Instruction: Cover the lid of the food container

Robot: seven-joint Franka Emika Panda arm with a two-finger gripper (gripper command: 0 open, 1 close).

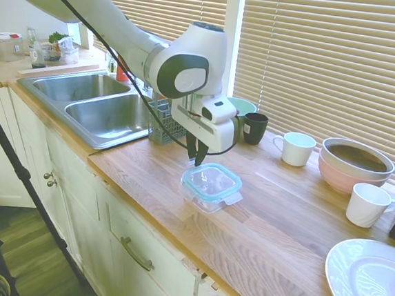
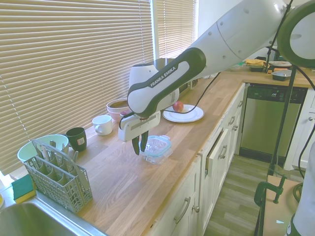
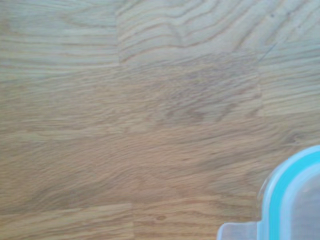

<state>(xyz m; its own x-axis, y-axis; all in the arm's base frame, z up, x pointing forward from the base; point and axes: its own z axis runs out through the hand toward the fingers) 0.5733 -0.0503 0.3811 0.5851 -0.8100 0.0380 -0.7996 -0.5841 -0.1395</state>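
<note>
The lid (image 1: 212, 180), clear with a light blue rim, lies flat on top of the small clear food container (image 1: 209, 200) on the wooden counter (image 1: 274, 224). From the other side the lid (image 2: 157, 144) and the food container (image 2: 156, 155) sit near the counter's front edge. My gripper (image 1: 197, 152) hangs just above and behind the lid's sink-side edge, apart from it. In the second exterior view the gripper (image 2: 138, 145) is open, with nothing between its fingers. One lid corner (image 3: 295, 200) with a clear tab shows in the wrist view over bare wood.
A grey utensil caddy (image 1: 163, 117) and the double sink (image 1: 104, 109) lie towards the left. Behind stand a green bowl (image 1: 241, 109), a black mug (image 1: 254, 127), a white mug (image 1: 296, 148), stacked bowls (image 1: 354, 165) and another mug (image 1: 367, 204). A white plate (image 1: 369, 281) sits right.
</note>
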